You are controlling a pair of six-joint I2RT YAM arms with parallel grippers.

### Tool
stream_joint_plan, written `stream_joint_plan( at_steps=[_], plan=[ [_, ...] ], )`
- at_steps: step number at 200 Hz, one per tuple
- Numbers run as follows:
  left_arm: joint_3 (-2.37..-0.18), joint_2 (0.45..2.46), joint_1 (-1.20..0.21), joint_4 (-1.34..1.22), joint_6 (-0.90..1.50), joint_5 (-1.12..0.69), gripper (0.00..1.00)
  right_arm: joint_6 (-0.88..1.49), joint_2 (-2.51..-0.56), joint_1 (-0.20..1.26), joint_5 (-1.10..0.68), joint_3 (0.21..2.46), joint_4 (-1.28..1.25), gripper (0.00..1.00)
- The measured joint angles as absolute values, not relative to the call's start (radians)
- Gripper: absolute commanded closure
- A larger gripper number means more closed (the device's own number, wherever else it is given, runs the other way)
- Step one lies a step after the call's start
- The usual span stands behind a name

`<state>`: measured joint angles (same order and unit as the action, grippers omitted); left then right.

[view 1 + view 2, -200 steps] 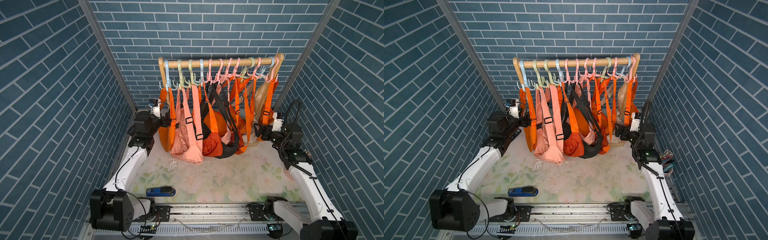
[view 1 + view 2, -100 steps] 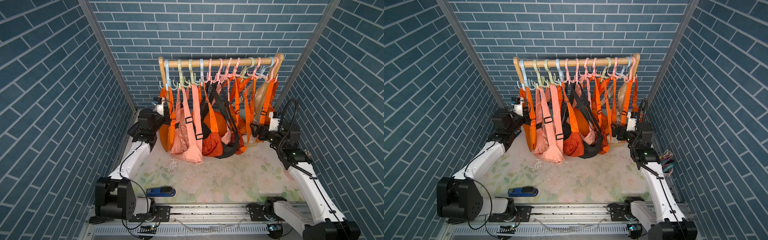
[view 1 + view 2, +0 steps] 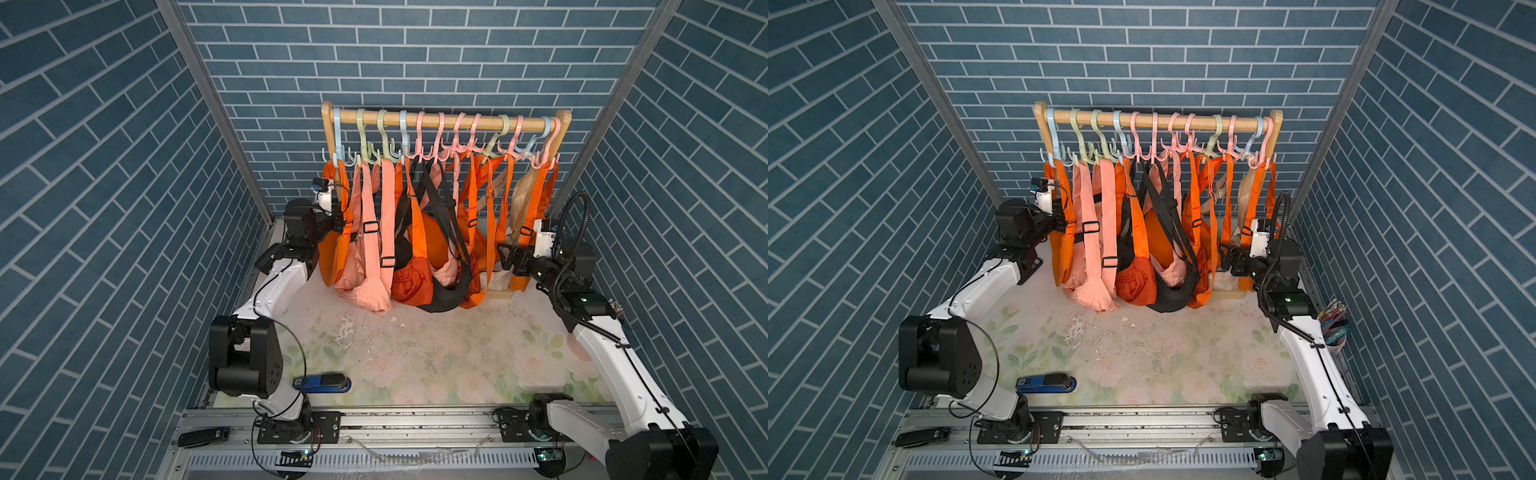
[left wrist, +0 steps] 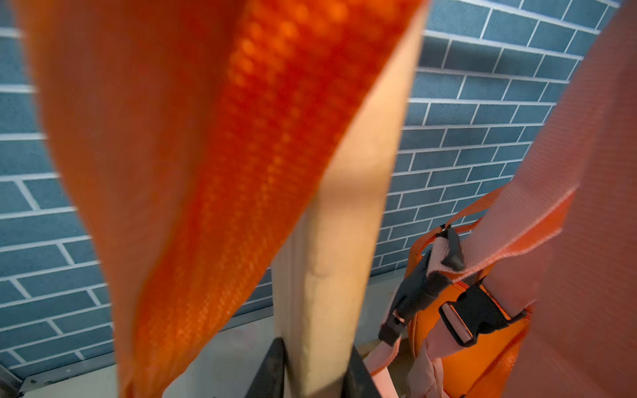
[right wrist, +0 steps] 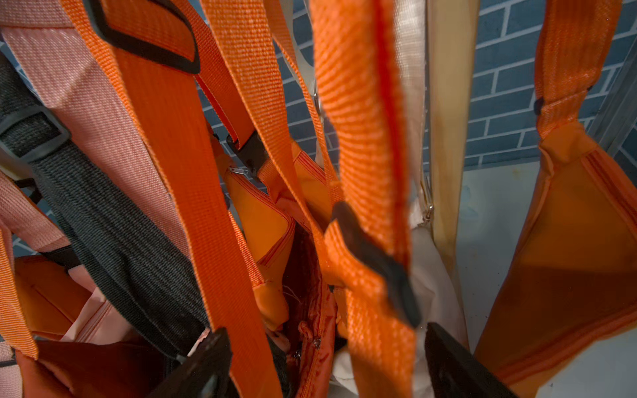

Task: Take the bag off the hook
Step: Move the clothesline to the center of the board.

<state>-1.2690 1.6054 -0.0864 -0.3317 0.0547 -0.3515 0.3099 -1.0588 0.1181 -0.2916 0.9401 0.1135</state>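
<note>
Several bags, orange, pink, black and cream, hang by their straps from pastel hooks point(image 3: 415, 145) on a wooden rail point(image 3: 444, 122) in both top views. My left gripper point(image 3: 338, 222) is at the rack's left end beside the leftmost orange bag point(image 3: 332, 257). In the left wrist view its jaws point(image 4: 315, 348) press both sides of the rack's wooden post point(image 4: 344, 224), with that bag's orange strap point(image 4: 241, 138) hanging loose in front. My right gripper point(image 3: 505, 253) is open at the right end. An orange strap with a black slider point(image 5: 365, 138) hangs between its fingers point(image 5: 325, 330).
Brick-patterned walls stand close on both sides. The rack's right post point(image 5: 448, 138) and a further orange bag point(image 5: 568, 241) lie just beyond the right gripper. A blue stapler point(image 3: 322, 382) lies on the floral mat near the front. A cup of pens point(image 3: 1333, 324) sits at the right wall.
My left gripper moved up to the rack's left end and its jaws closed in onto the post. The right gripper edged in among the straps, still open.
</note>
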Motion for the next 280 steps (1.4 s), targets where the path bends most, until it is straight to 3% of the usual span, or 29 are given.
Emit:
stream_joint_plan(
  at_steps=[51,91,153,173,185,215,250,269,280],
  plan=[
    [-1.418,1.744,-0.076,-0.327,0.061,-0.387,0.76,0.315,-1.093,0.118,-0.257,0.977,0.104,0.2],
    [-1.491,1.816,-0.065,-0.344,0.077,-0.403,0.76,0.322,-1.095,0.105,-0.228,1.058,0.112,0.48],
    [-1.531,1.864,-0.051,-0.375,0.097,-0.422,0.76,0.344,-1.119,0.031,-0.275,1.232,0.209,0.57],
    [-1.538,1.872,-0.046,-0.378,0.099,-0.432,0.75,0.345,-1.144,-0.003,-0.299,1.255,0.233,0.71],
    [-1.54,1.876,-0.044,-0.382,0.102,-0.438,0.74,0.352,-1.175,-0.014,-0.316,1.27,0.243,0.74],
    [-1.541,1.879,-0.039,-0.389,0.111,-0.457,0.74,0.361,-1.297,-0.021,-0.375,1.332,0.266,0.75],
    [-1.542,1.882,-0.037,-0.395,0.117,-0.464,0.74,0.362,-1.388,-0.022,-0.432,1.345,0.269,0.62],
    [-1.548,1.887,-0.037,-0.394,0.118,-0.467,0.74,0.362,-1.419,-0.027,-0.453,1.36,0.267,0.63],
    [-1.55,1.888,-0.037,-0.395,0.118,-0.467,0.74,0.362,-1.438,-0.028,-0.454,1.374,0.264,0.69]
  ],
)
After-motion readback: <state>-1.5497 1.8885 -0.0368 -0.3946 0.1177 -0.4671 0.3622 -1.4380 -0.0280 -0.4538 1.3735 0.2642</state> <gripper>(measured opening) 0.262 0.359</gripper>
